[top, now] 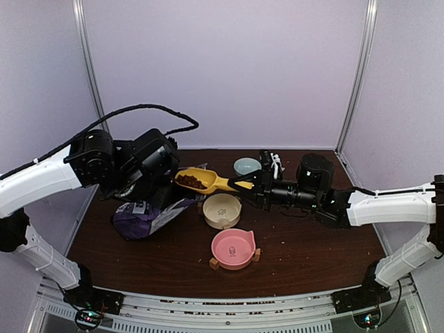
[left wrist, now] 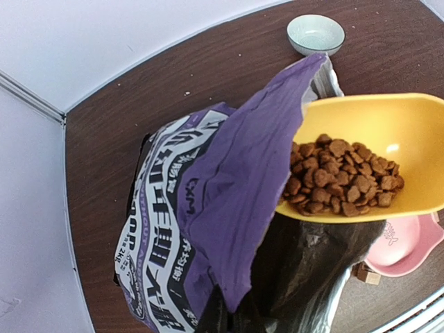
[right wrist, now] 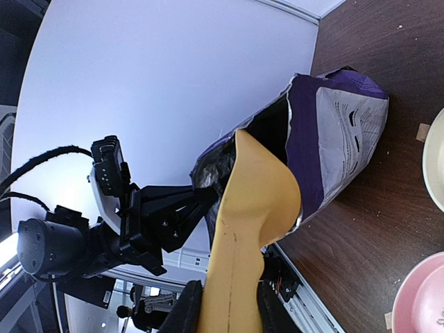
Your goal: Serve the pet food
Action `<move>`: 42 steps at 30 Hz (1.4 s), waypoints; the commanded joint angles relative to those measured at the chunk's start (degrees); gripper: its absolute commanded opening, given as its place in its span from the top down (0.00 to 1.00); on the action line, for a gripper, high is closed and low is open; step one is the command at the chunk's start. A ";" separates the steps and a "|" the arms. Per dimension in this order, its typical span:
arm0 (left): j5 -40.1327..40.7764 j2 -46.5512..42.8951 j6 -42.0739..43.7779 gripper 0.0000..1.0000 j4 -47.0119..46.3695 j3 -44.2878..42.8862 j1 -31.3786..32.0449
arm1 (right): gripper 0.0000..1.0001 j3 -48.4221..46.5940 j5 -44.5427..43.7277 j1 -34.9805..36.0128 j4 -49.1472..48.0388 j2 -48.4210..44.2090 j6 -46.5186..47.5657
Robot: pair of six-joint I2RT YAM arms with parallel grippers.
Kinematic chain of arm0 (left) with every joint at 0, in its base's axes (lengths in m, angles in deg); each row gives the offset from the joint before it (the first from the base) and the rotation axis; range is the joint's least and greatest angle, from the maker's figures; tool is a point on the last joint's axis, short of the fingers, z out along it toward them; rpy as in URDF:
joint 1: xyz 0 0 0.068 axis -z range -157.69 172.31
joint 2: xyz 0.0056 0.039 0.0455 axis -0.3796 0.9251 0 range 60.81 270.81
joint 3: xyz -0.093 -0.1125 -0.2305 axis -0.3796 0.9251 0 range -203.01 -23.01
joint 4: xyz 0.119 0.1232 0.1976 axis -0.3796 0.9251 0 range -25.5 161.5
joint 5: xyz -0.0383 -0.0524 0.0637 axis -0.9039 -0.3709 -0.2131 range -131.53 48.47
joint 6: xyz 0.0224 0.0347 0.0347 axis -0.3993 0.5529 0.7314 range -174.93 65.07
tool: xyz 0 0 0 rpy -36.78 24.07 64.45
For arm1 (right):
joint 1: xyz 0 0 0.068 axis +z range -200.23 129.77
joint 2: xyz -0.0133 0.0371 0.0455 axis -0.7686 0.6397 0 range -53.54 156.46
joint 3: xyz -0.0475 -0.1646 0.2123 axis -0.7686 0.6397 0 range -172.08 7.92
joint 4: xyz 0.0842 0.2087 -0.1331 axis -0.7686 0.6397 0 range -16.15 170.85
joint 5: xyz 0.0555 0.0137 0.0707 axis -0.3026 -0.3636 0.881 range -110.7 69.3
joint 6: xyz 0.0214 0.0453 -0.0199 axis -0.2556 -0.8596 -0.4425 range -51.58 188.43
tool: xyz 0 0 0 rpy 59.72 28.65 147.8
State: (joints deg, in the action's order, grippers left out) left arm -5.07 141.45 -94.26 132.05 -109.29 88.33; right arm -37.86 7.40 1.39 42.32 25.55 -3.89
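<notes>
Brown wooden table point(top: 312, 243); pebbly kibble point(left wrist: 340, 177) fills scoop point(left wrist: 395, 125).

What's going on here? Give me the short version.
The left pincer is shut on the top edge of the purple bag, holding its mouth open. The right pincer grips the handle of a yellow scoop loaded with kibble, held in the air beside the bag's mouth. A cream bowl, a pink bowl and a pale blue bowl sit on the table. No kibble shows in them yet.
</notes>
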 commanded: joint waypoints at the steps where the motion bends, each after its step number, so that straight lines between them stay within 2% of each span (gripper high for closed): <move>1: 3.08 -2.58 0.94 1.00 -4.39 -2.24 -0.52 | 0.87 1.48 2.42 -1.01 -2.40 -2.38 -1.98; 11: 2.47 -3.12 2.38 1.00 -6.91 -1.86 -1.83 | 0.87 2.28 5.07 -2.19 -2.25 -5.26 -3.71; 28: 1.23 -5.25 3.62 1.00 -10.33 1.51 -4.30 | 0.87 5.75 2.25 -7.50 7.88 -19.99 -1.19; 42: 0.40 -6.50 4.92 1.00 -11.74 2.61 -4.93 | 0.87 15.44 -0.83 -13.85 8.54 -24.84 -0.22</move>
State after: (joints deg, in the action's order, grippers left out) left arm -5.77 137.15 -90.53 125.65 -106.62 83.85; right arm -24.68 8.12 -11.58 52.64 1.62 -4.98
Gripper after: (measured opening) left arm 0.005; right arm 0.222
